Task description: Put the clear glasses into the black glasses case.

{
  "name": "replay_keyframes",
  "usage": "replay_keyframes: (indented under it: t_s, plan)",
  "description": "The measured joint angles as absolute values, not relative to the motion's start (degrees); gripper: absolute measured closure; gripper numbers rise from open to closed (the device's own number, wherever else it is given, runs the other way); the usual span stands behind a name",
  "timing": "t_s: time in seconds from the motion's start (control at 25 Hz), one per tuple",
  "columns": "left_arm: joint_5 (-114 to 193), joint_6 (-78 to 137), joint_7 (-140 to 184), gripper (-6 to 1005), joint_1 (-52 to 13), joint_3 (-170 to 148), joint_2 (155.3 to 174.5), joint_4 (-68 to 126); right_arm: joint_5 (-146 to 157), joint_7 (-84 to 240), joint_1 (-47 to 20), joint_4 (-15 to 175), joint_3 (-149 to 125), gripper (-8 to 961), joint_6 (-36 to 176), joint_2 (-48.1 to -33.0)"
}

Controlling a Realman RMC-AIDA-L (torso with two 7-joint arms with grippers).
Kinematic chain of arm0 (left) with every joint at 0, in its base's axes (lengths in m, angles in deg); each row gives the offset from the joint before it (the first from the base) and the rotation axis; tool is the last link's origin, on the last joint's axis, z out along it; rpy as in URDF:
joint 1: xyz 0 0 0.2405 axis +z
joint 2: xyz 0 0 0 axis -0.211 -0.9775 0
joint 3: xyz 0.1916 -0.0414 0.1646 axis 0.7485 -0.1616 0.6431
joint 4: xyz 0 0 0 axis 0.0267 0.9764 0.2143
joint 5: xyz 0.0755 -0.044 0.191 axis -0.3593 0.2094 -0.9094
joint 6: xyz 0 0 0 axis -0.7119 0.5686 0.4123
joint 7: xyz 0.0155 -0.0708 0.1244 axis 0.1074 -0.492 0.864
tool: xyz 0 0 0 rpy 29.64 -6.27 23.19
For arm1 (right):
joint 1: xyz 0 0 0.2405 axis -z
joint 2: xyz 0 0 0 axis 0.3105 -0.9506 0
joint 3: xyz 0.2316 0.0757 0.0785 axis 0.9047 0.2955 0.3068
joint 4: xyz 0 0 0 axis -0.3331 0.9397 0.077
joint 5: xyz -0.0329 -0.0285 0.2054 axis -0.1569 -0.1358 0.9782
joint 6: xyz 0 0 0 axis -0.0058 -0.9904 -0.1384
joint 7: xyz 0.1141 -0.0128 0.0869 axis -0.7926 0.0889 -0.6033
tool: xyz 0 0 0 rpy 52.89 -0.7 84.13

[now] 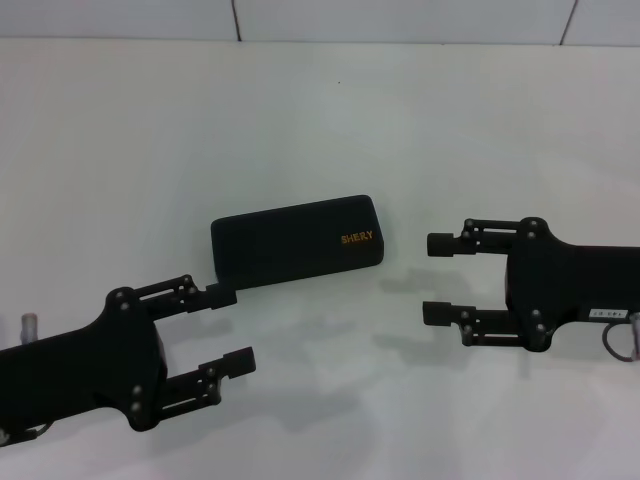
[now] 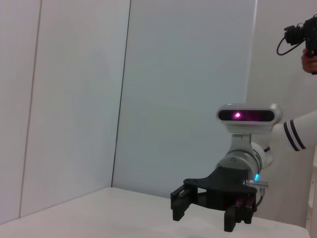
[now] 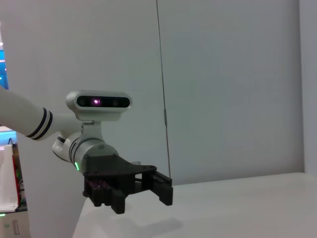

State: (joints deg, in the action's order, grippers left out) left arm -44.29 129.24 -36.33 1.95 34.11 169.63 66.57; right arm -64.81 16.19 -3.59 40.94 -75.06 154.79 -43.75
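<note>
Only the black glasses case point(image 1: 297, 241) shows, closed on the white surface point(image 1: 120, 150); no clear glasses can be made out. Left gripper point(image 1: 231, 328) and right gripper point(image 1: 438, 279) flank it, both partly open, empty.

White surface and panelled wall

We see a plain white surface point(image 1: 150, 140) running back to a pale wall point(image 1: 400, 18) split by thin dark seams. In the left wrist view we also make out a dark camera rig point(image 2: 301, 33) with a looping cable, high against the wall panels point(image 2: 188, 89).
</note>
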Motion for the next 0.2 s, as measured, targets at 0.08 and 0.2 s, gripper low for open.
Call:
replay_keyframes:
  t_s: [0.08, 0.2]
  plan:
    - [-44.3, 129.2, -36.2, 361, 2.1, 34.1, 169.62, 66.6, -64.9, 16.2, -3.6, 41.0, -75.2, 295, 154.8, -43.78]
    - [-44.3, 129.2, -36.1, 361, 2.1, 34.1, 169.60, 66.6, -64.9, 16.5, -3.6, 41.1, -76.1, 295, 155.0, -43.82]
